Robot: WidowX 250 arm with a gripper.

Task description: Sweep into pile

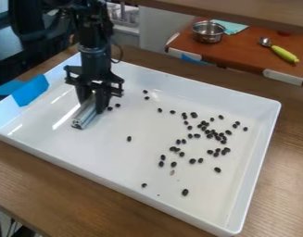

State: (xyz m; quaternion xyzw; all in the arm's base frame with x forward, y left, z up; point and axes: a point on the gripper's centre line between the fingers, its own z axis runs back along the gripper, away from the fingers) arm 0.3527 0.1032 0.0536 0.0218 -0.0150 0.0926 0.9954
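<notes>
My gripper (95,105) hangs down over the left part of the white tray (104,159), shut on a short silvery metal bar (85,115). The bar slants toward the front left, low over the tray floor or touching it; I cannot tell which. Small dark beans lie scattered across the tray, most of them in a loose cluster (213,133) right of the middle. A couple of beans (117,105) lie just right of the gripper. One bean (129,139) sits alone near the middle, and another (185,192) lies toward the front.
Raised white walls surround the tray, with blue tape (31,90) over its left wall. The tray stands on a wooden table (48,185). Behind, a reddish-brown surface (246,53) holds a metal pot (208,32), a teal cloth (231,27) and a spoon with a green handle (285,54).
</notes>
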